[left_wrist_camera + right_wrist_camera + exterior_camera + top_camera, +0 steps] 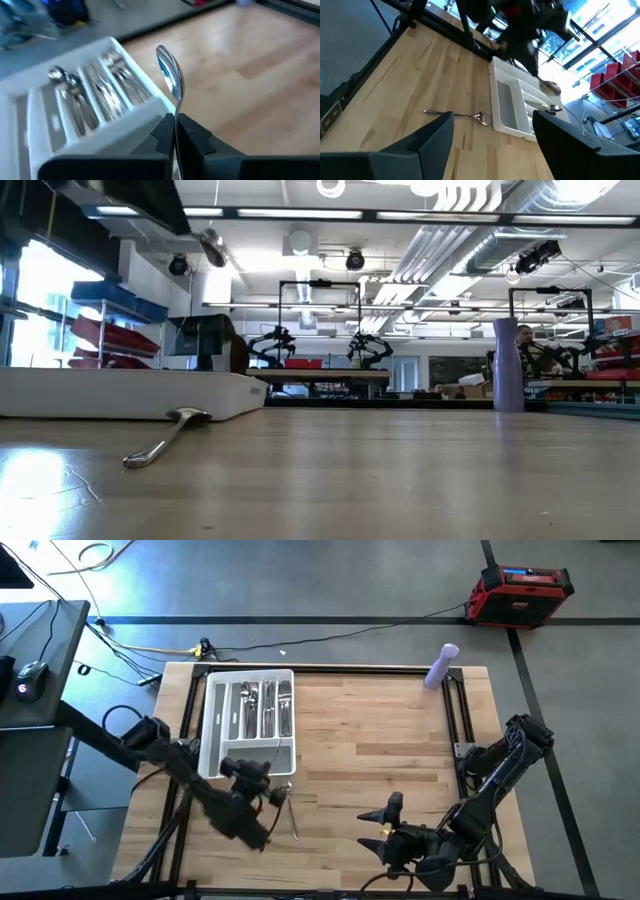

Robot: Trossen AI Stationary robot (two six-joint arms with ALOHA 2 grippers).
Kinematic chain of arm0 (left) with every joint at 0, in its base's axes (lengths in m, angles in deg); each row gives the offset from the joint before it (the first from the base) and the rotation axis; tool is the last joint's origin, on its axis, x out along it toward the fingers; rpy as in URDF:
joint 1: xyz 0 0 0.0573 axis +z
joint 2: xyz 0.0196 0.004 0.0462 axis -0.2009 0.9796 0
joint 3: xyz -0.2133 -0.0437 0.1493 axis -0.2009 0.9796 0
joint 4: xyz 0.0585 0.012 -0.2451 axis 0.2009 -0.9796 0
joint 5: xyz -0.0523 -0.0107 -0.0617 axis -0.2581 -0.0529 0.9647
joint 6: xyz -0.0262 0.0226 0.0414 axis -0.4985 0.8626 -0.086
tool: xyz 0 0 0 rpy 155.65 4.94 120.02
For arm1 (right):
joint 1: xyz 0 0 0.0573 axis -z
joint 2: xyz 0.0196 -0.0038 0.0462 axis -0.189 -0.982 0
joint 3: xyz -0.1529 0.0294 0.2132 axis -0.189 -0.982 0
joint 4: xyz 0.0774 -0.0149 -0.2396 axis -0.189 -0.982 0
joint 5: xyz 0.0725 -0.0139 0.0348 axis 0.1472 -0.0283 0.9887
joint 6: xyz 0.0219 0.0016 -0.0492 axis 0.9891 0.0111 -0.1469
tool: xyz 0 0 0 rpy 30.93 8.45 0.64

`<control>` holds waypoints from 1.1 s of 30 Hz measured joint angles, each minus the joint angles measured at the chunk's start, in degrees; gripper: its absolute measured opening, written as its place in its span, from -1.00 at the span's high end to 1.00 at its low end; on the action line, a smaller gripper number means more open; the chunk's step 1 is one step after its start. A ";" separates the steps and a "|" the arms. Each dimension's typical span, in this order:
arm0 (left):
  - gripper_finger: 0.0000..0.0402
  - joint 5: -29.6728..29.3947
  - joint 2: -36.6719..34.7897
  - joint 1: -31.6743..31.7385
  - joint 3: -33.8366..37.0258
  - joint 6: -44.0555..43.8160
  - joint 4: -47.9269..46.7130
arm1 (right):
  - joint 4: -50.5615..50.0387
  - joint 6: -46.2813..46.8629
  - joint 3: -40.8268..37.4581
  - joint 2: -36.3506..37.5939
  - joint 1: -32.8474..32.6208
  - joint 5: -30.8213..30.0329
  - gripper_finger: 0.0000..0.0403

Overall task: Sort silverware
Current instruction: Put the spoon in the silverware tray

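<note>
Nearest the left wrist camera, a spoon (171,80) is pinched by its thin handle between the left gripper (175,131) jaws, which are closed tight on it, with the bowl standing up past the fingertips. In the overhead view this gripper (262,783) hangs at about 6 o'clock of the white tray (213,730), just past its near edge.

Such a narrow hold on a smooth handle could let the spoon swing or slide out during the carry, so that it would be dropped on the surface or into the wrong slot. The tray rim could also be struck if the spoon were lowered too near it.

Forks, spoons and knives (262,708) are seen lying in the tray's long slots. One more piece of silverware (291,815) lies on the wooden surface (400,740), at about 5 o'clock of the tray.

The right gripper (385,827) waits well apart at 3 o'clock of the left one, its jaws wide apart and holding nothing.
</note>
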 joint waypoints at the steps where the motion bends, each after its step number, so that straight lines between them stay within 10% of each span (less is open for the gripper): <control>1: 1.00 -0.55 -0.51 1.98 1.60 -0.15 0.00 | 0.00 -0.23 0.00 0.00 0.00 -0.57 -0.26; 9: 1.00 2.09 -5.24 19.96 14.96 0.64 0.05 | -1.04 0.27 0.00 0.00 0.00 -0.91 -0.26; 20: 1.00 8.56 -9.40 42.22 28.68 29.97 27.67 | -1.68 0.28 0.00 0.00 0.00 -1.75 -0.26; 33: 0.94 15.43 -7.22 44.98 35.32 38.87 43.18 | -1.70 0.34 0.00 0.00 0.15 -1.79 -0.26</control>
